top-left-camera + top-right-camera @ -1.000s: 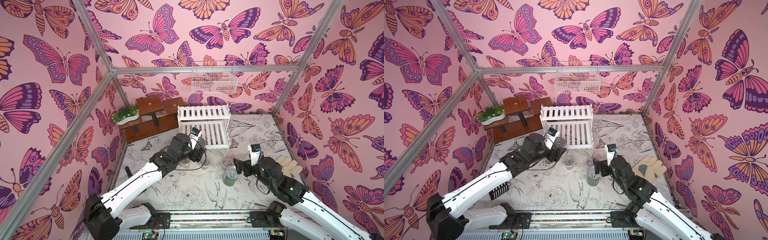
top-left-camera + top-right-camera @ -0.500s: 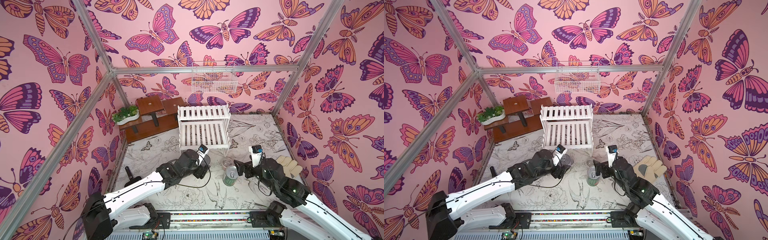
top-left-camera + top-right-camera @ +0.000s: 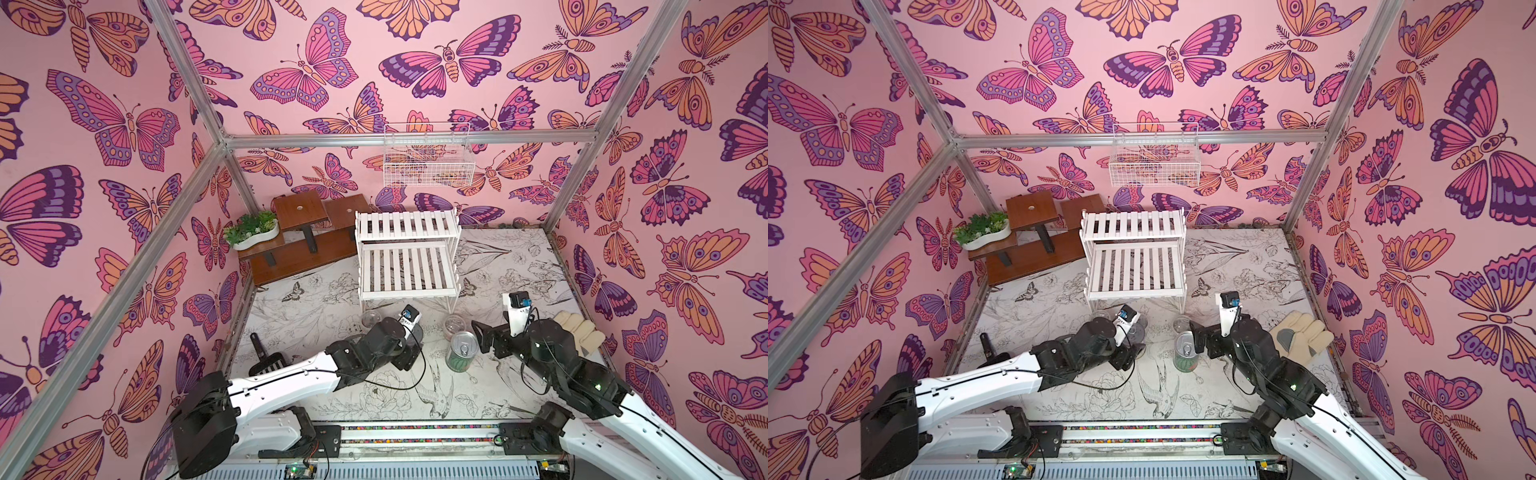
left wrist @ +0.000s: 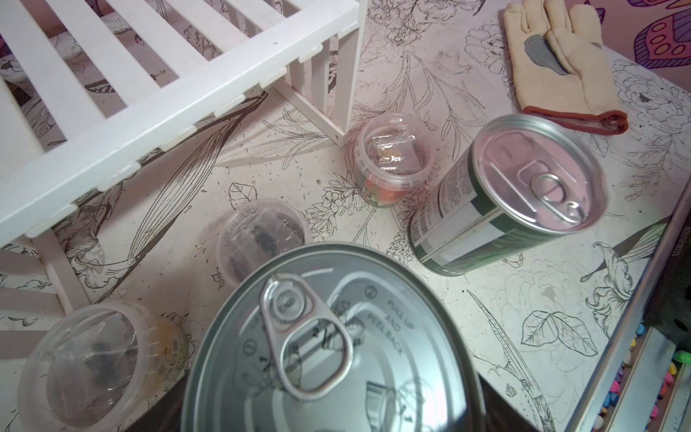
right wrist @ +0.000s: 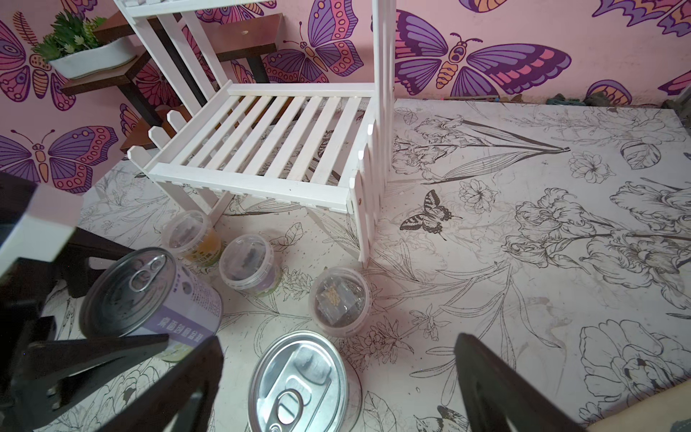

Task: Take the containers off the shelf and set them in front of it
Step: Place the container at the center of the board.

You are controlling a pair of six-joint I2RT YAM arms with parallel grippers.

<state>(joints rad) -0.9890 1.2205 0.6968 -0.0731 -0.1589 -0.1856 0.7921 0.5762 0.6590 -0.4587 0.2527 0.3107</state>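
Left pincer (image 3: 409, 347) grasps white-purple pull-tab metal can (image 4: 329, 336), lid sealed. Just beyond it, before white slatted two-tier shelf (image 3: 405, 266), stand the yellow-filled clear lidded plastic cup (image 4: 104, 355), dark-filled cup (image 4: 261, 239) and orange-red-filled cup (image 4: 392, 161). Right pincer (image 5: 336, 344) released, jaws wide. Watermelon-printed pull-tab can (image 5: 299, 381) upright close beneath it, sealed.

Left arm: stretched forward, low; left gripper (image 3: 409, 348) clamped on white-purple can (image 5: 149, 295). Right gripper (image 3: 482, 337): jaws spread wide, empty.
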